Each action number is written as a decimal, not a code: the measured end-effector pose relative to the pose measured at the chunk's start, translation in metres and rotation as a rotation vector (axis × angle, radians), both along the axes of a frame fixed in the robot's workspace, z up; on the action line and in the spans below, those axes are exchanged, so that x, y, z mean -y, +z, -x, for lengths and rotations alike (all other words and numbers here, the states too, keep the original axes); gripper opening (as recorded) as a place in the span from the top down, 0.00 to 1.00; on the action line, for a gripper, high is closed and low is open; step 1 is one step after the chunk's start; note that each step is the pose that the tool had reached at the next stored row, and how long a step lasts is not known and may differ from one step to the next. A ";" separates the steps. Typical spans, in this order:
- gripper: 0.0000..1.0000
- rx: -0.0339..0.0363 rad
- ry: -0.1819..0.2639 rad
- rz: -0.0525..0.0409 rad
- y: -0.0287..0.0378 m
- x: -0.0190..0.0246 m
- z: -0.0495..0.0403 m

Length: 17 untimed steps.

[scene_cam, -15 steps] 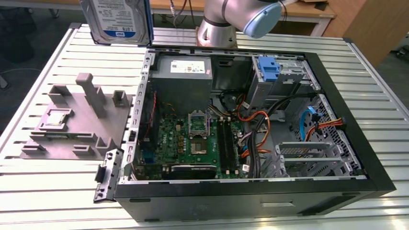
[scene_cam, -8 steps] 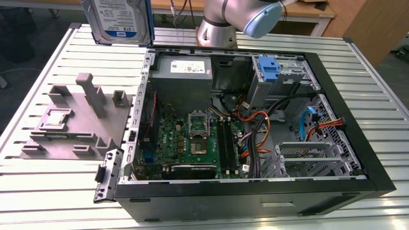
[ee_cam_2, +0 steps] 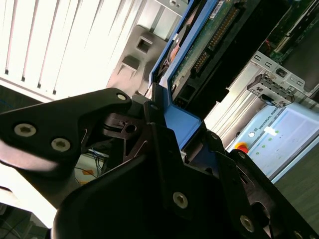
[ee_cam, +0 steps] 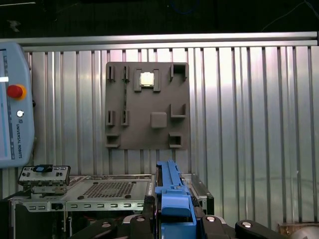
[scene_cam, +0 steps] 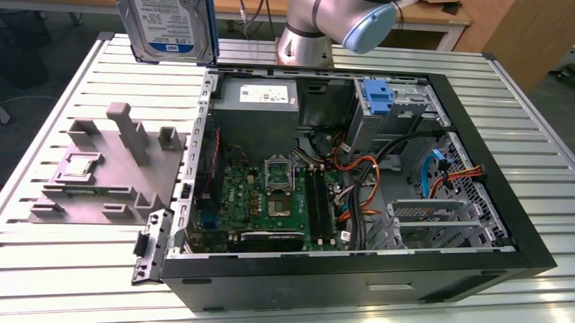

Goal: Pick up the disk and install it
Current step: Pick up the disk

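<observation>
Disk (ee_cam_2: 207, 42), one only, is clamped by its blue bracket (ee_cam_2: 182, 122) in the gripper (ee_cam_2: 179, 127). In the second wrist view the black fingers (ee_cam_2: 158, 144) press on either side of that bracket, and the disk's green circuit-board face runs away from them. In the first wrist view the bracket (ee_cam: 169, 191) stands up out of the part-open gripper (ee_cam: 172, 219). In the exterior view the disk (scene_cam: 171, 27) hangs upright in the air, touching nothing else, at about eleven o'clock from the one open computer case (scene_cam: 359, 286). Its single white-and-blue label, which bears print, faces the camera. The arm (scene_cam: 328, 23) stands at twelve o'clock. Inside the case there is one grey power-supply box (scene_cam: 256, 101) with one white sticker at eleven o'clock and one green motherboard (scene_cam: 269, 195) near the middle. One blue latch (scene_cam: 378, 94) sits at one o'clock and one perforated drive cage (scene_cam: 431, 219) at four o'clock. At nine o'clock from the case, one grey fixture plate (scene_cam: 99, 175) lies on the slatted table (scene_cam: 72, 269). It carries what looks like a single processor chip (ee_cam: 146, 78). One pale teach pendant (ee_cam: 12, 109) with one red button (ee_cam: 15, 91) and lettering on its face shows in both wrist views.
</observation>
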<state>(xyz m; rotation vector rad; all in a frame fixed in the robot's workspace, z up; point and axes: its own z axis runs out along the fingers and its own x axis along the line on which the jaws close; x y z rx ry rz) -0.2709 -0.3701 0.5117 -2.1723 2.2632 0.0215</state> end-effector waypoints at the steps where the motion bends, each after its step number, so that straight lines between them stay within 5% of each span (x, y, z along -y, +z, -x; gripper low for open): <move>1: 0.63 0.0000 0.000 0.0000 0.0000 0.0000 -0.0003; 12: 0.63 0.0000 0.000 0.0000 0.0000 0.0000 -0.0032; 17: 0.63 0.0000 0.000 0.0000 -0.0001 0.0050 -0.0032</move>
